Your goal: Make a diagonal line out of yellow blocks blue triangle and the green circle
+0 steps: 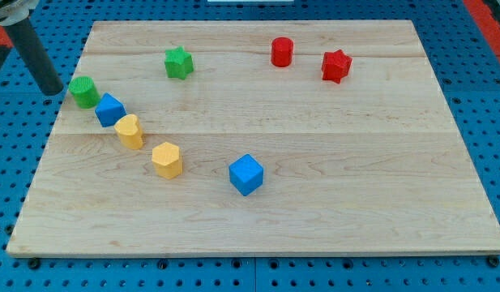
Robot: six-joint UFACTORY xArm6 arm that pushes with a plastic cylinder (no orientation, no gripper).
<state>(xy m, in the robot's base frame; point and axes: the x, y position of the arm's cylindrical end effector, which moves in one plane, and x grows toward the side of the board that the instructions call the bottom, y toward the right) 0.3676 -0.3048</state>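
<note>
A pale wooden board, its grain running side to side, lies on a blue perforated bench whose rows of small holes show on every side; a strip of red shows at the view's top right corner. The tool is a straight dark rod with nothing to open or close and nothing in its hold; my tip rests at the board's left edge, around ten o'clock, just beside the green circle on that block's nine o'clock side, and whether they touch cannot be told. From the green circle a slanting row runs toward five o'clock: the blue triangle, close against it, then a yellow block with rounded ends, then a yellow hexagonal block, a small gap apart. A blue cube sits further along, near the board's centre at about six o'clock, well apart from the row and slightly off its line. A green star stands at eleven o'clock, above the row. A red cylinder and a red star sit near each other at one o'clock, far from the tip. Nothing stands between the tip and the green circle.
</note>
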